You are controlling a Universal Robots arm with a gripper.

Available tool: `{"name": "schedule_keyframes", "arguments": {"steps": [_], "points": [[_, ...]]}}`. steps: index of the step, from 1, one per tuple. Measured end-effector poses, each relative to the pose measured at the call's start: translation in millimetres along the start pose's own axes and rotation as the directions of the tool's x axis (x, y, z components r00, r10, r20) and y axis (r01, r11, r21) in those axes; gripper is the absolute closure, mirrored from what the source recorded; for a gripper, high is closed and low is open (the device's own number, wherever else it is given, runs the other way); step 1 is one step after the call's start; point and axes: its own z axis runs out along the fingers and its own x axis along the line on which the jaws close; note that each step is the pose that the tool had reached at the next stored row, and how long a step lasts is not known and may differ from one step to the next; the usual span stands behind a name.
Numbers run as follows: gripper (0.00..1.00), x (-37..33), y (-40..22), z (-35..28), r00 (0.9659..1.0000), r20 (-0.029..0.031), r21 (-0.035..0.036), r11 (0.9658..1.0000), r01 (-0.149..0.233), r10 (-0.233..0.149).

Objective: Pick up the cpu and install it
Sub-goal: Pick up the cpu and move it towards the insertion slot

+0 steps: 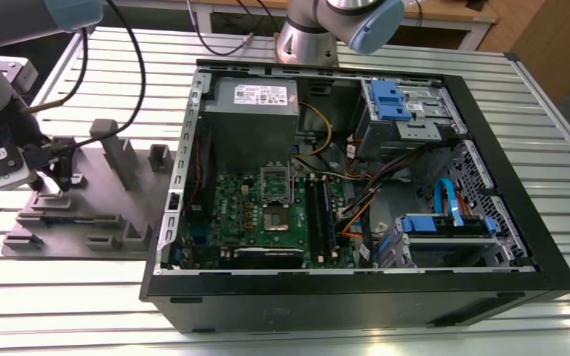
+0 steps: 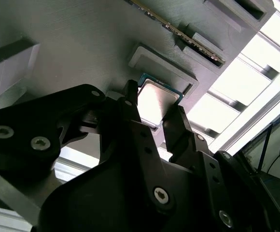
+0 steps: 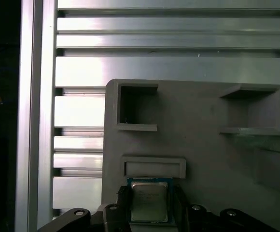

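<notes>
The cpu point(image 3: 149, 199), a small square chip with a silvery top, lies on the grey fixture plate point(image 3: 203, 140) beside a low raised block point(image 3: 153, 166). My gripper point(image 3: 150, 207) straddles it, one black finger against each of two opposite edges. In the second wrist view the cpu point(image 2: 155, 99) shows between the same fingers point(image 2: 130, 104) of the gripper point(image 2: 154, 107). In the exterior view my gripper point(image 1: 53, 184) is down on the fixture point(image 1: 102, 219) at the view's left, well away from the open computer case point(image 1: 483, 245) and its green motherboard point(image 1: 255, 215).
Upright grey posts point(image 1: 116, 152) and slots stand on the fixture around my gripper. The case holds a power supply point(image 1: 250, 104), blue drive bays point(image 1: 399, 104) and loose cables point(image 1: 404, 170). A second arm's base point(image 1: 310, 41) stands behind the case. The table is slatted aluminium point(image 1: 67, 297).
</notes>
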Motion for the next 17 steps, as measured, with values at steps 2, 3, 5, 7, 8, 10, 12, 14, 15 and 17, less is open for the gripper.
{"name": "schedule_keyframes", "arguments": {"steps": [2, 3, 5, 7, 8, 10, 12, 14, 15, 17], "points": [[0.55, 0.0, 0.1, -1.6, 1.0000, 0.0000, 0.0000, 1.0000, 0.000, 0.000], [0.55, 0.0, 0.1, -2.3, 1.0000, 0.0000, 0.0000, 1.0000, 0.000, 0.000], [0.55, 0.0, 0.2, -3.1, 1.0000, 0.0001, -0.0001, 1.0000, 0.000, 0.000], [0.55, 0.0, 0.1, -3.2, 1.0000, 0.0002, -0.0001, 1.0000, 0.000, 0.000], [0.55, 0.1, 0.1, -3.4, 1.0000, 0.0000, 0.0000, 1.0000, 0.000, 0.000], [0.55, 0.1, 0.2, -3.6, 1.0000, 0.0000, 0.0000, 1.0000, 0.000, 0.000], [0.55, 0.1, 0.2, -4.1, 1.0000, -0.0001, 0.0000, 1.0000, 0.000, 0.000], [0.55, 0.1, 0.2, -4.9, 1.0000, -0.0002, 0.0002, 1.0000, 0.000, 0.000], [0.55, 0.1, 0.2, -5.3, 1.0000, -0.0001, 0.0001, 1.0000, 0.000, 0.000], [0.55, 0.1, 0.3, -6.5, 1.0000, -0.0002, 0.0002, 1.0000, 0.000, 0.000]]}}
